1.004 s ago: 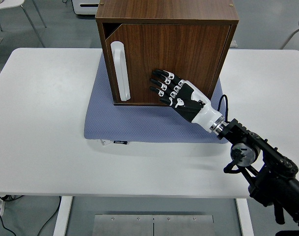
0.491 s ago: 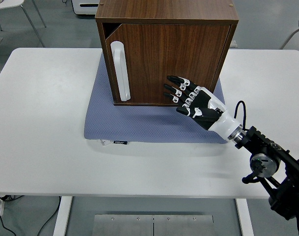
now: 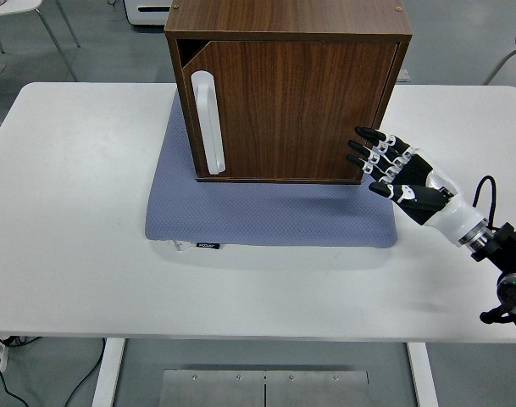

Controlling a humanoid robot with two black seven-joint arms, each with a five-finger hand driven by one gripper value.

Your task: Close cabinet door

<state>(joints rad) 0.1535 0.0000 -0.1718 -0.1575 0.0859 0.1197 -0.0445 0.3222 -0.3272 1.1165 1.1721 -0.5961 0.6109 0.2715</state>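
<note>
Dark walnut wooden cabinet (image 3: 287, 93) on blue-grey mat (image 3: 266, 212); door (image 3: 291, 110) looks nearly flush. Right hand (image 3: 393, 165), fingers spread, empty, beside hinge edge. Withdraw clear without snagging.

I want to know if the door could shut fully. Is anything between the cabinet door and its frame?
Nothing visible blocks it. The dark walnut-wood cabinet door with the white handle sits in the cabinet frame; the right hand, fingers spread, holds nothing near the lower right corner.
</note>
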